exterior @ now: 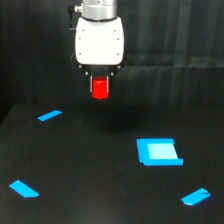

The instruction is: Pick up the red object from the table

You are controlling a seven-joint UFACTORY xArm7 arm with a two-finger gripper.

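Here we see the gripper (pixel 100 86) hanging under the arm's white housing (pixel 99 42), near the top of the exterior view, with its two short fingers (pixel 91 86) clamped on the red object (pixel 100 89). The red object sits between the fingers, its lower end showing below them, and it is clear of the table (pixel 90 170), held up in the air above the far part of the black surface. Its top looks just as red where it meets the fingers.

On the table we count four bright blue pieces. A blue strip (pixel 49 115) lies toward the far edge on the exterior view's left. Another strip (pixel 23 189) lies near the near corner on that same side. A blue square (pixel 159 151) rests right of the middle, and a third strip (pixel 195 197) lies near the near corner on the exterior view's right. All four lie flat, well apart from one another.

Behind the arm the backdrop is dark, and it looks like draped fabric.
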